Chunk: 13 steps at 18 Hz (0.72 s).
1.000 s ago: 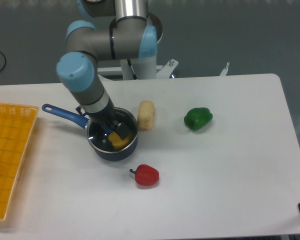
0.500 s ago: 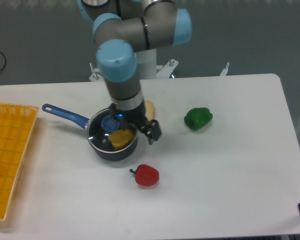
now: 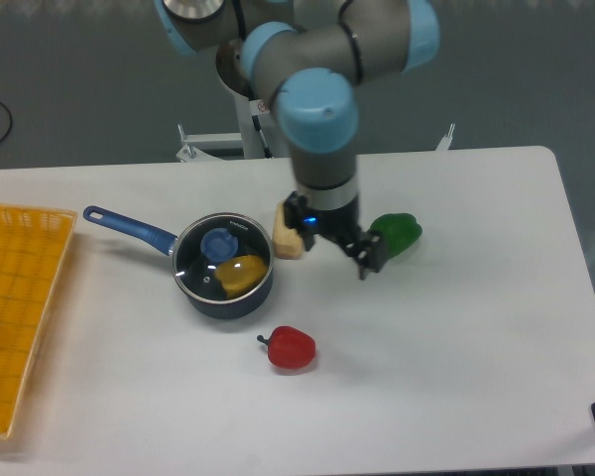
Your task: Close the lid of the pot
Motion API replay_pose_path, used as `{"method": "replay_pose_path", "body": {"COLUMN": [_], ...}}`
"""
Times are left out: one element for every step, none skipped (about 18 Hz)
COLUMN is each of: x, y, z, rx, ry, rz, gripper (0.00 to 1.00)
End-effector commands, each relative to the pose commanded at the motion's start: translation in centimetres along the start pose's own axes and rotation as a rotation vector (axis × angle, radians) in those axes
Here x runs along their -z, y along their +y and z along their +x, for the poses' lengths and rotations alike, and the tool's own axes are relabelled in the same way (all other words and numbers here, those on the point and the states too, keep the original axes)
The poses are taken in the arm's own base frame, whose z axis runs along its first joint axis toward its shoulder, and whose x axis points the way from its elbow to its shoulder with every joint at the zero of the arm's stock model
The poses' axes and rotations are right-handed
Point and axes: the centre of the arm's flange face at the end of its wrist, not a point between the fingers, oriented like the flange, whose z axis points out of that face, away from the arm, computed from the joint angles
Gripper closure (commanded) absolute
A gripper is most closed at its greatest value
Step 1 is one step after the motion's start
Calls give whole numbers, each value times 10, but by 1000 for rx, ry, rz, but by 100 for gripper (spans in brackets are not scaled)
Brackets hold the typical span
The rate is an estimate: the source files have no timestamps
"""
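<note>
White tabletop (image 3: 456,327) filled most of the view, with a dark grey floor behind it and a yellow basket (image 3: 15,317) at the left edge. Little seemed left to go wrong with the lid (image 3: 221,263) itself, since it appeared to sit flat on the pot (image 3: 223,288). The likelier trouble lay with the arm. The gripper (image 3: 349,241) hung low between the pale bread roll (image 3: 290,231) and the green pepper (image 3: 395,234), close to both, so a sideways sweep could have knocked either across the table. A swing toward the pot could also have caught the blue knob (image 3: 217,243) and pushed the lid askew. The gripper held nothing; how far its jaws stood apart could not be told from this angle.

The lid looked like a clear glass disc, its thin rim matching the pot's mouth all round. Something yellow (image 3: 241,272) showed through the glass. The pot stood left of centre on the table, its long blue handle (image 3: 129,227) pointing toward the basket. A red pepper (image 3: 291,347) lay nearer the front edge, apart from the pot.
</note>
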Motion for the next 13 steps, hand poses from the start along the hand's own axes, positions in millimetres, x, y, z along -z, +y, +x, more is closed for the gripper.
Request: {"method": "replay_pose_path", "body": {"x": [-1, -2, -4, -5, -6, -8, -11, -13, -13, -14, -15, -16, -16], "y": [11, 27, 42, 59, 75, 90, 108, 127, 142, 154, 165, 175, 180], "z": [-7, -17, -26, -35, -44, -50, -57, -63, -68, -72, -76, -78, -79], "rx": [-11, -18, -25, -33, -43, -57, -71, -88, -113, -130, -136, -133, -127], "ry": [1, 3, 10, 15, 16, 17, 20, 19, 17, 16, 17, 18, 17], "rz": [1, 4, 19, 42, 56, 54, 49, 47, 44, 41, 39, 35, 34], "gripper": [0, 0, 0, 0, 0, 0, 0, 0, 0, 0, 0, 0, 0]}}
